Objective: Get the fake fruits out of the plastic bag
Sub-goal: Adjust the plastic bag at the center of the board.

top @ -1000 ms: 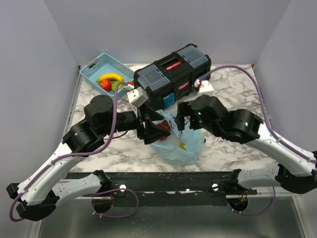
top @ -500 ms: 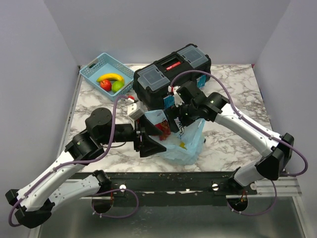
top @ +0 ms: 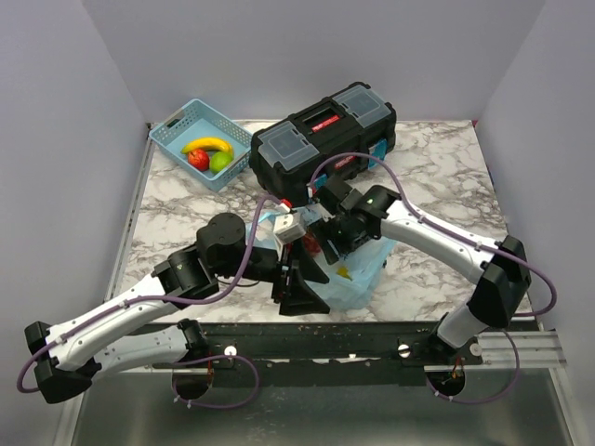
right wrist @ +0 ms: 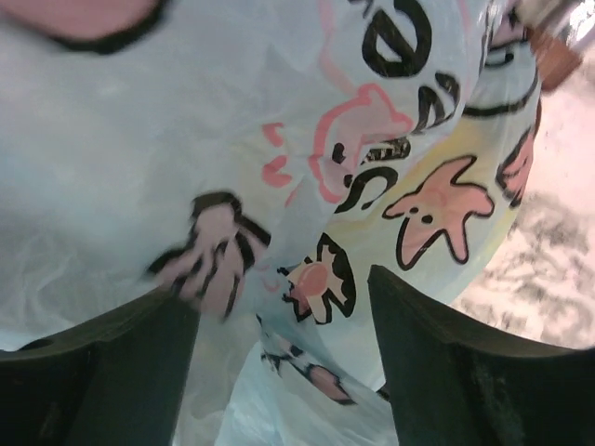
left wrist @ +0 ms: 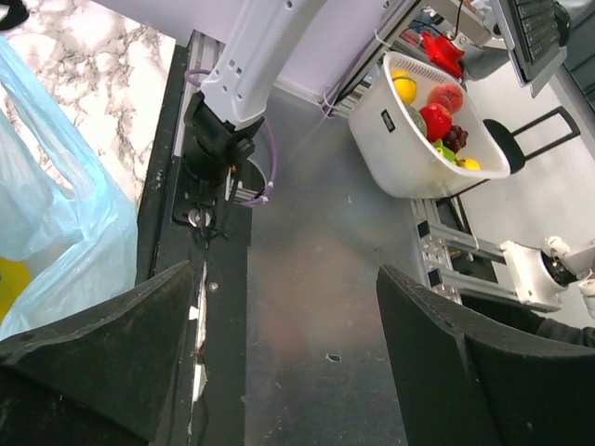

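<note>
Centrally, near the table's (top: 437, 167) front edge, the crinkly, see-through blue bag (top: 358, 269) lies with bare marble on both sides. The left gripper (top: 297, 288) hangs at the bag's near-left side, fingers spread and holding nothing. The right gripper (right wrist: 279, 288) sits close against the film, fingers apart, facing pink starfish prints and dark, unreadable lettering. A yellow fruit (top: 344, 272) shows through the bag. Behind stand a black toolbox (top: 321, 139), its label unreadable, and a lattice basket (top: 177, 130) holding three more fruits (top: 206, 145).
</note>
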`<state>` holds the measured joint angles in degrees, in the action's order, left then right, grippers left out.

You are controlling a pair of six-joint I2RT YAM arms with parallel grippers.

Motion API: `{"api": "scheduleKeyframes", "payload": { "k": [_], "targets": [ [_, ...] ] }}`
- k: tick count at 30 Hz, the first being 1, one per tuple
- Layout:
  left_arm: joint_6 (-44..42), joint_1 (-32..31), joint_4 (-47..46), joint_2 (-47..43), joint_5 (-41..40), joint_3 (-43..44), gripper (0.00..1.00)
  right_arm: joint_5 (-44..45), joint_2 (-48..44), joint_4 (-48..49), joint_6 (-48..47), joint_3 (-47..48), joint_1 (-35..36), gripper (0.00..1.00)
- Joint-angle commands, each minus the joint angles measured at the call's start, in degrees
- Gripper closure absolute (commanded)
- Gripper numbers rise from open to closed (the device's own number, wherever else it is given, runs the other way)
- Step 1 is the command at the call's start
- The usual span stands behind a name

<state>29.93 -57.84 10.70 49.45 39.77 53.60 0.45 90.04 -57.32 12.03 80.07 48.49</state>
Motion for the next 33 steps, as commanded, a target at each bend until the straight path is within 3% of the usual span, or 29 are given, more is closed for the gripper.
{"api": "scheduleKeyframes", "payload": {
  "k": [1,4,8,16,21,33],
  "targets": [
    [-1.6,-2.4,-1.5,0.6,-5.3,1.0,0.22,15.5,3.2,-4.7,6.3,-1.6,2.5,0.36],
    [-2.3,-3.6,-3.2,0.7,-11.2,-0.7,0.27,20.2,1.4,-4.1,11.0,-2.2,3.2,0.73],
    [-2.3,-4.6,-8.7,1.5,-21.2,-4.6,0.30,22.9,-6.3,1.8,16.6,-5.7,3.2,0.99],
    [-2.5,-4.8,-14.3,8.7,-28.1,-5.3,0.34,12.5,-23.1,26.8,20.9,-17.5,3.2,0.99],
    [0.0,-3.4,-13.2,9.5,-36.6,-6.7,0.41,13.4,-22.7,25.6,22.6,-18.0,3.2,0.99],
    [5.4,3.3,-15.1,14.3,-33.3,-10.3,0.40,8.5,-22.6,19.8,25.6,-20.4,3.2,0.99]
  ]
}}
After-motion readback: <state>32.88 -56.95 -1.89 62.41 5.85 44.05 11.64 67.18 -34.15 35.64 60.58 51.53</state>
